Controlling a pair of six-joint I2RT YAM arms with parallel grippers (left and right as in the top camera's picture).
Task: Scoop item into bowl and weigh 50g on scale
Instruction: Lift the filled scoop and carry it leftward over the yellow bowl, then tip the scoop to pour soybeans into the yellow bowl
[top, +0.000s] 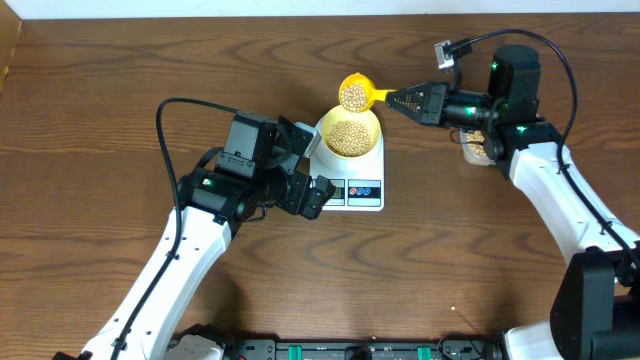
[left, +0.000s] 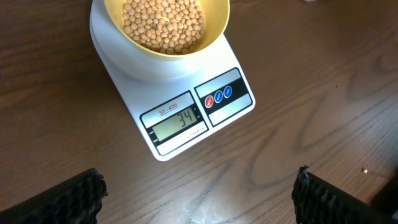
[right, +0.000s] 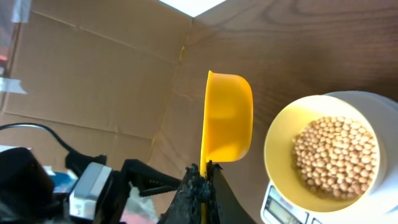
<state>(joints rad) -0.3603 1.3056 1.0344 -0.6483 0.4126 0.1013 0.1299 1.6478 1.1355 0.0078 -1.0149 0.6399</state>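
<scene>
The white scale (top: 360, 190) (left: 186, 118) carries the pale yellow bowl (top: 372, 128) (left: 217, 25) (right: 280, 155), which holds a heap of beige beans (top: 349, 137) (left: 163, 22) (right: 336, 155). The scale's display reads 34. My right gripper (top: 405, 98) (right: 202, 174) is shut on the handle of a bright yellow measuring spoon (top: 355, 93) (right: 227, 118). The spoon is full of beans and hangs over the bowl's far rim. My left gripper (top: 310, 165) (left: 199, 205) stands wide open just left of the scale, near its display, with nothing between its fingers.
A clear tub (top: 478, 150) with more beans sits at the right, mostly hidden behind my right arm. A cardboard wall (right: 93, 74) stands beyond the table's far left edge. Bare wooden tabletop (top: 450, 270) lies in front of the scale.
</scene>
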